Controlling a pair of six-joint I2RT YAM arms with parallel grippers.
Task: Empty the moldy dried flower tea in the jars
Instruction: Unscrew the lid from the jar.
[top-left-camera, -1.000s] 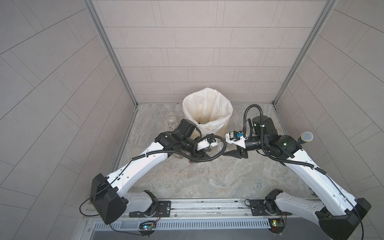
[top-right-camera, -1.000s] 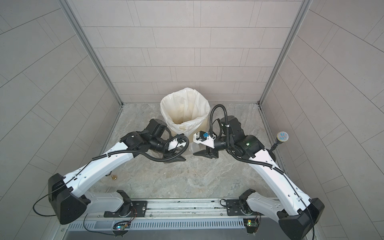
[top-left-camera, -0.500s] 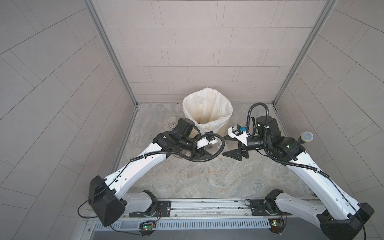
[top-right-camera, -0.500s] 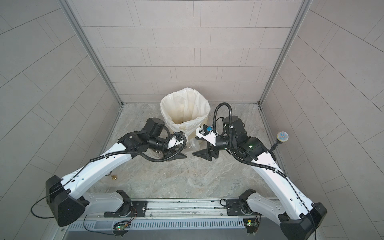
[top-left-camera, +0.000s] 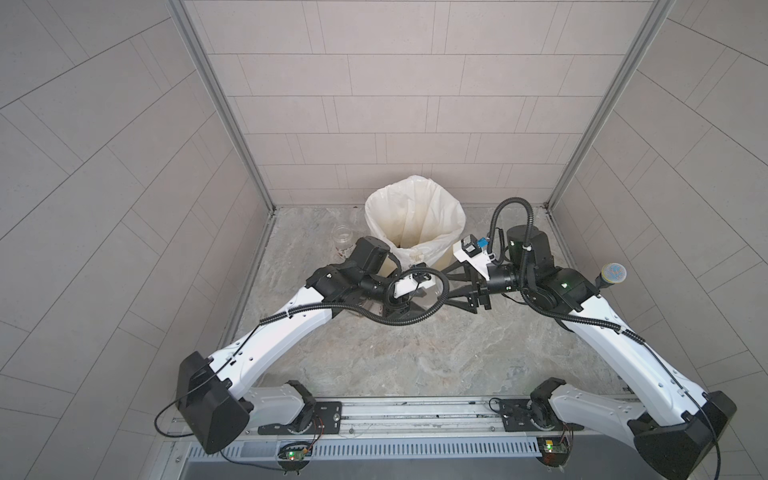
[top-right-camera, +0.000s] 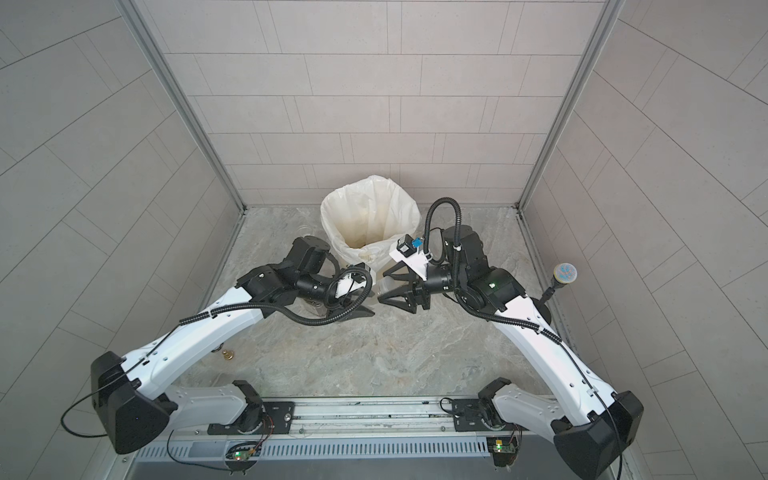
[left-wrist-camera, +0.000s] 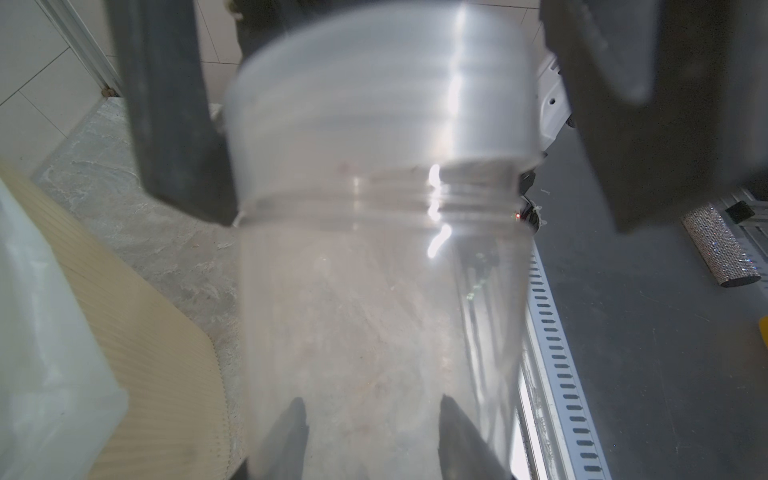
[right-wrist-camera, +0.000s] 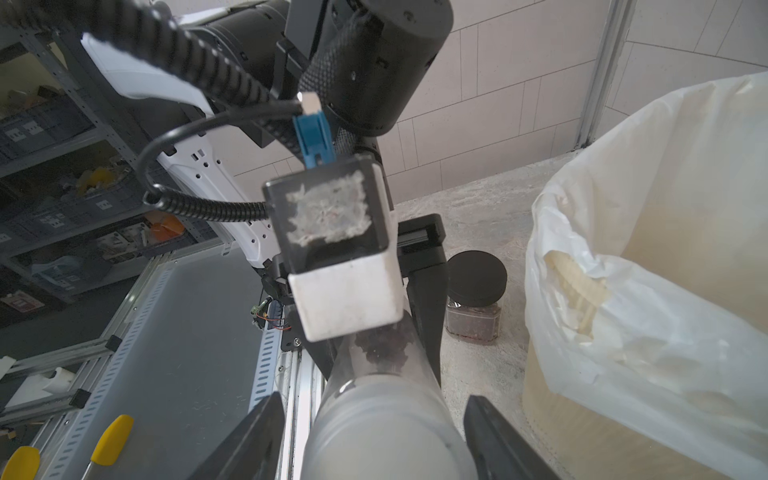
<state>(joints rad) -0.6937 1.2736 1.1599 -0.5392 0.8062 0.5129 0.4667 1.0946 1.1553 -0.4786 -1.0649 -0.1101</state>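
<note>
The left gripper holds tall jar, lid inside right gripper.

Light: bright, diffuse, overhead; soft shadows on marble floor. Top views: sharp, wall tiles bowed at edges. Left wrist: tall clear jar blurred, glare streak. Right wrist: lid defocused.

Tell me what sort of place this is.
Most likely a robot test cell in a lab or workshop, not a real home: tiled wall panels set in bare metal framing, a metal mounting rail along the front, and stocked storage shelves beyond.
</note>
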